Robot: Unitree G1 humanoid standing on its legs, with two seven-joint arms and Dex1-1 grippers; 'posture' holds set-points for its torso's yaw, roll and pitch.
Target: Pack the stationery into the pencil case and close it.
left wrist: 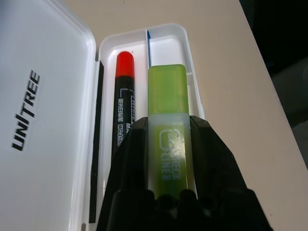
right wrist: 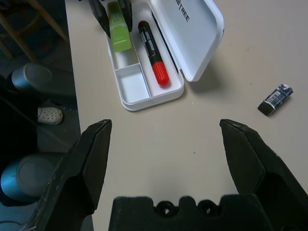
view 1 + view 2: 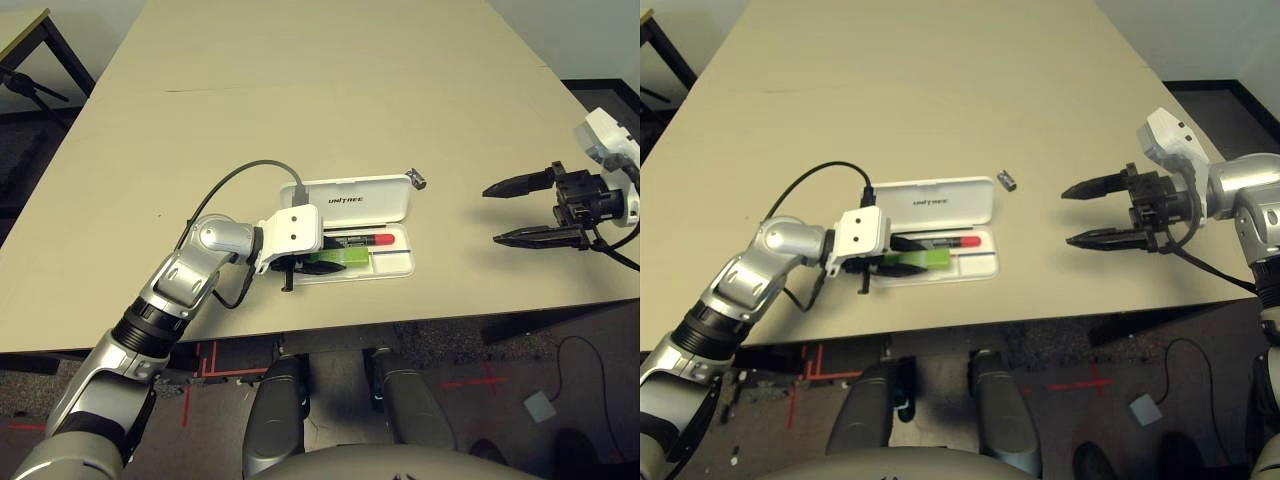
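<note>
The white pencil case [image 3: 355, 200] lies open near the table's front edge, its "UNITREE" lid folded back flat. A red marker [image 1: 124, 96] with a black body lies in the rear slot of the tray. My left gripper [image 3: 308, 262] is shut on the light-green stick [image 1: 167, 91], holding it lengthwise in the front slot beside the marker. A small dark eraser in a printed sleeve rests on the table just past the lid's far right corner. My right gripper [image 3: 491, 215] hovers open and empty to the right of the case, fingers pointing toward it.
The table's front edge [image 3: 400, 310] runs close below the case. A small wooden table [image 3: 20, 30] stands on the floor at the far left. Bare tabletop stretches behind the case and between the case and my right gripper.
</note>
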